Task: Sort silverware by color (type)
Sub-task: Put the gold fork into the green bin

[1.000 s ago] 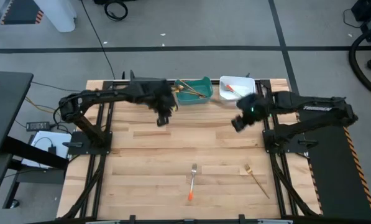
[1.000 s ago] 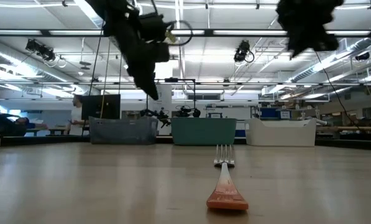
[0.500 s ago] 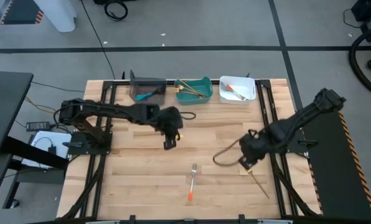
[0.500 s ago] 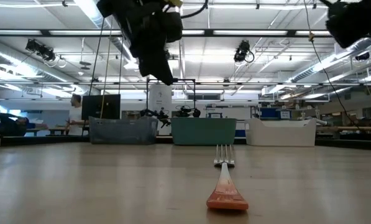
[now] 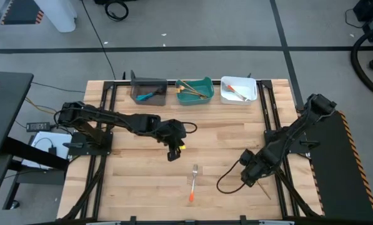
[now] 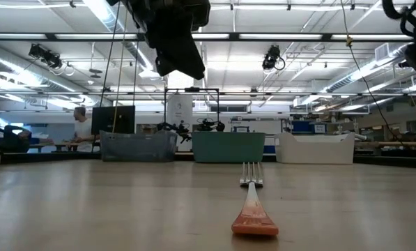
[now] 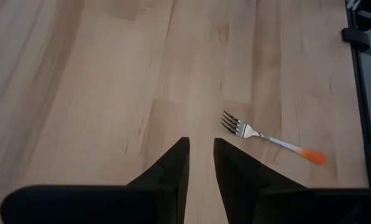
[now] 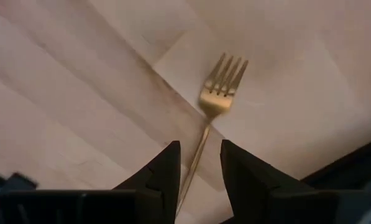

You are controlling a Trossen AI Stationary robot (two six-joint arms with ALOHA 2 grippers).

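An orange-handled fork (image 5: 193,182) lies flat on the wooden table near its near edge, tines toward the far side; the low view shows this fork (image 6: 251,202) close up. My left gripper (image 5: 172,155) hangs open above the table, to the far left of it. In the left wrist view the narrow gap between the left gripper's fingers (image 7: 201,163) points beside the fork (image 7: 272,140). A gold fork (image 8: 220,90) lies at the right. My right gripper (image 8: 199,169) is open low over it, one finger on either side of its handle. Most of the gold fork (image 5: 265,192) is hidden in the high view.
Three bins stand along the far edge: a dark one (image 5: 149,89) with a blue utensil, a teal one (image 5: 195,90) with gold utensils, a white one (image 5: 238,89) with an orange one. A cable loops (image 5: 227,181) by the right arm. A person sits in the room behind (image 6: 79,129).
Both grippers have left the bins at the far edge and come toward the near edge. The left one has travelled toward the orange fork, staying high. The right one has swung to the table's near right and dropped over the gold fork. Neither fork has moved.
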